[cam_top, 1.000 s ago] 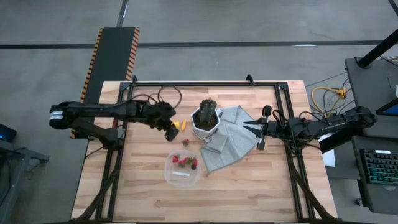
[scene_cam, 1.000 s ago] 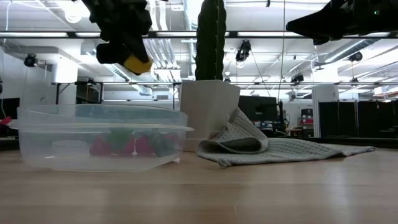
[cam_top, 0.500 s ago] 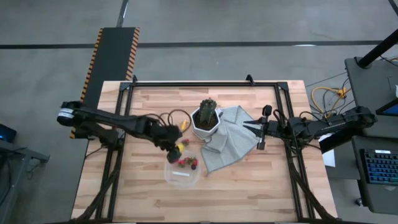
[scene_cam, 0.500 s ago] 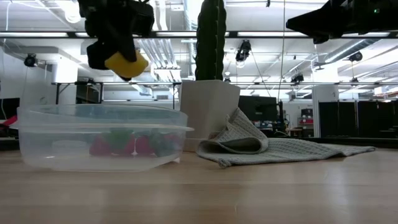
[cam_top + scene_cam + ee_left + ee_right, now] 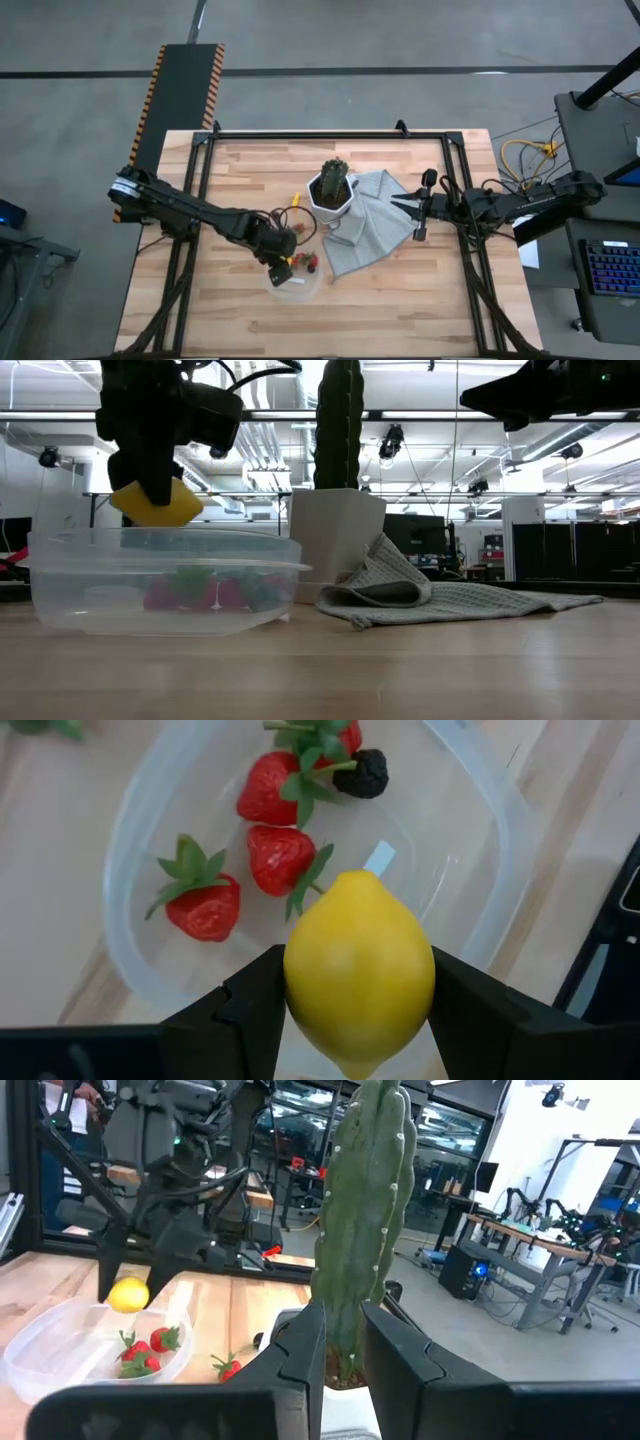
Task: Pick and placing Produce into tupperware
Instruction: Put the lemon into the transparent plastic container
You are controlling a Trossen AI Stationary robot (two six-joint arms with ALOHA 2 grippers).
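Observation:
My left gripper (image 5: 281, 266) is shut on the yellow lemon (image 5: 360, 970) and hangs just above the clear tupperware (image 5: 296, 285). In the low view the lemon (image 5: 155, 503) is a little above the tupperware's rim (image 5: 160, 538). Inside the tupperware lie four red strawberries (image 5: 203, 902) and a dark berry (image 5: 362, 772) on its bottom. A small yellow piece (image 5: 293, 201) and a strawberry (image 5: 228, 1368) lie on the table outside it. My right gripper (image 5: 418, 210) waits a little open over the table's right side, above the grey cloth. My left gripper pinches the lemon's two opposite sides (image 5: 295, 975) between its two fingers (image 5: 250, 1010), at about the middle of the fruit. The fingers come from above, pointing down. The lemon is lifted clear, over the tupperware's open top.
A green cactus in a white faceted pot (image 5: 331, 192) stands just beyond the tupperware. A crumpled grey cloth (image 5: 370, 225) lies against the pot's right side. Bare wood shows along the near edge (image 5: 300, 330) and the far left.
My left gripper has carried the lemon from beside the pot toward the table's near edge, and has come down until the lemon hangs just over the tupperware. It has stayed shut on the lemon.

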